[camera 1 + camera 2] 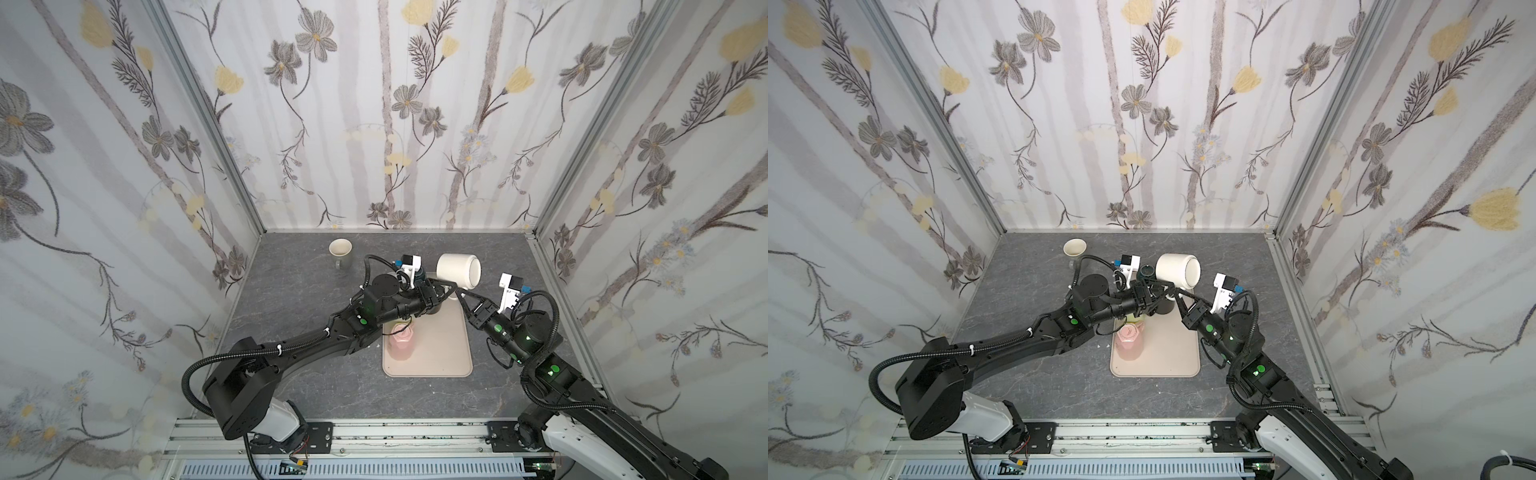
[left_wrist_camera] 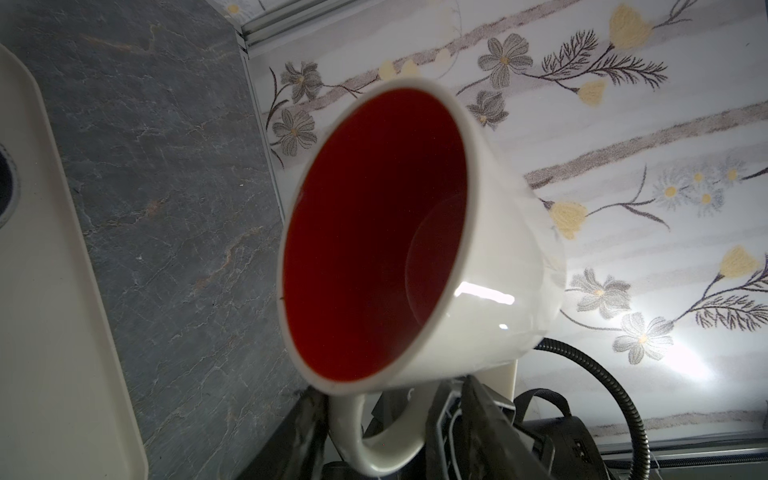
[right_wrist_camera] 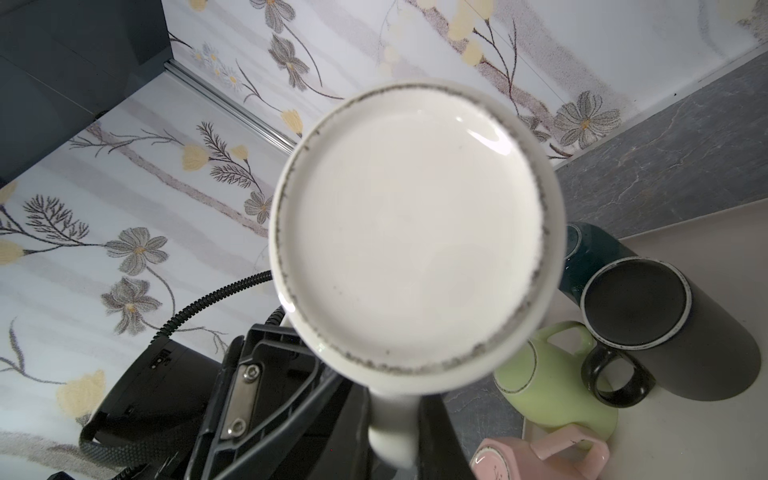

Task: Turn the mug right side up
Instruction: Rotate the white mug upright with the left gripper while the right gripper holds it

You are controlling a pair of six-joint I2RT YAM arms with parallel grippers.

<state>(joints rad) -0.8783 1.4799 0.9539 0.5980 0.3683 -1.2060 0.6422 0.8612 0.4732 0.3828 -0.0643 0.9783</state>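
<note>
**Jaws meet at the white mug's handle**

Right jaws are closed on the handle of the white mug (image 1: 457, 269), which hangs on its side in the air, base to the right. In both top views it is over the far end of the tray (image 1: 440, 361). Left jaws stand partly open just beside the same handle, their tips almost meeting the right ones. Whether they touch the handle cannot be told from above. Under them a black mug (image 1: 434, 309) stands on the tray, mostly hidden. The left arm (image 1: 332, 336) crosses the tray's left edge, just beside a pink mug (image 1: 401, 340). A grey mug (image 1: 340, 253) stands upright on the tabletop (image 1: 311, 395), well apart at the far left.

From the left wrist, the white mug's (image 2: 490, 270) red inside faces the camera. Its handle loop lies close by, with a dark finger (image 2: 307, 419) right against one side. The tray's rim (image 2: 62, 291) runs alongside.

From the right wrist, the white base (image 3: 407, 232) fills the middle, and the handle is pinched between the right fingers (image 3: 345, 419). Crowded on the tray below are the black mug (image 3: 665, 332) and a green mug (image 3: 552, 386) just beside it. A teal mug (image 3: 590, 257) stands behind them, and the pink mug (image 3: 540, 457) is nearest the camera.
</note>
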